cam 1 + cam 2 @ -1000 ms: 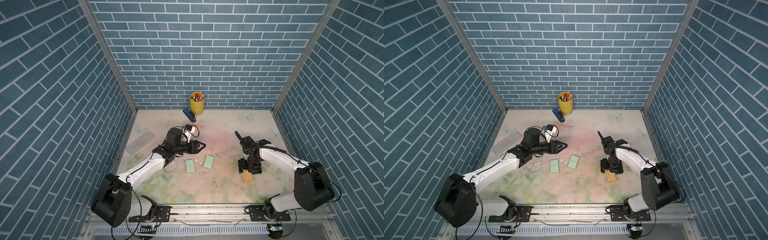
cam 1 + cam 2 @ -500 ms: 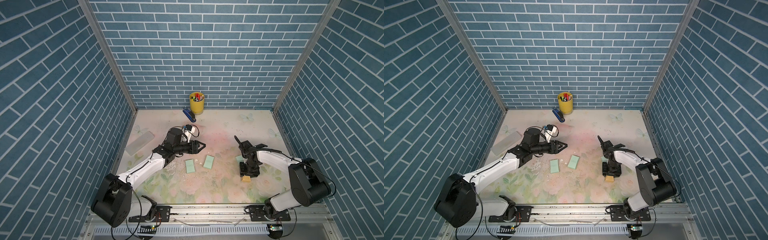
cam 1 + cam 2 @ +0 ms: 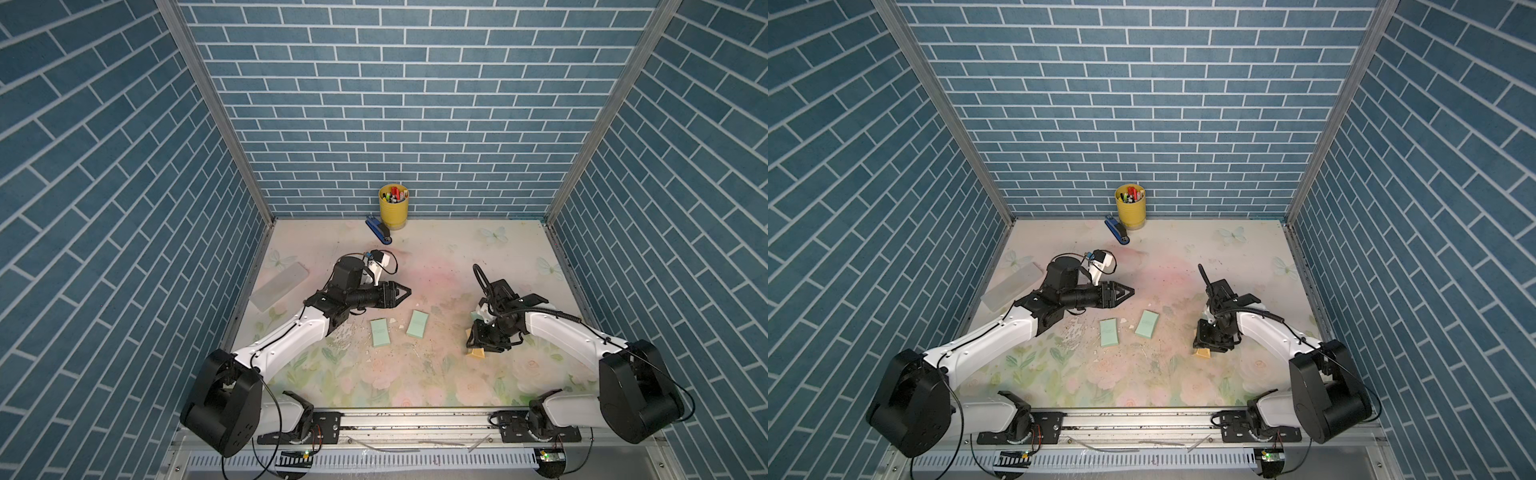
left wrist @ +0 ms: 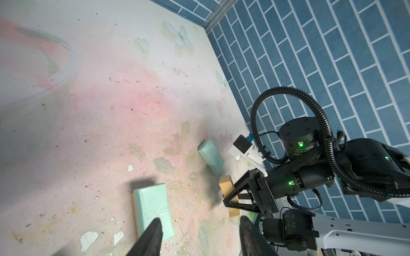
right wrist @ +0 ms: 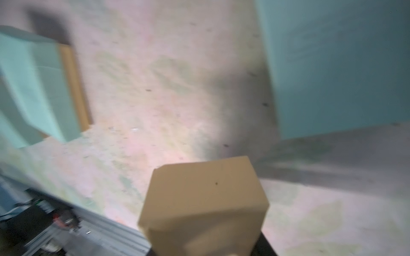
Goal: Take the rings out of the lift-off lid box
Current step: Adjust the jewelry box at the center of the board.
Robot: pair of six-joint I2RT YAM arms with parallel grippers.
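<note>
1. The counter [image 3: 415,257] is carrying every mint-green box.
2. The left gripper [image 3: 406,293] is hovering over the middle, jaws released and empty. The right gripper [image 3: 478,345] is reaching down, jaws grasping the tan box [image 5: 204,199].
3. Two mint-green boxes [image 3: 380,332] [image 3: 417,323] are lying side by side, seemingly lidded. A third mint-green box [image 4: 210,158] is lying just beside the right gripper.
4. The tan box is probably a box's lower half, so emptying it seems to be the step in hand.
5. The rings are showing nowhere and are likely still boxed. Next comes a gentle tip, keeping them from scattering.
</note>
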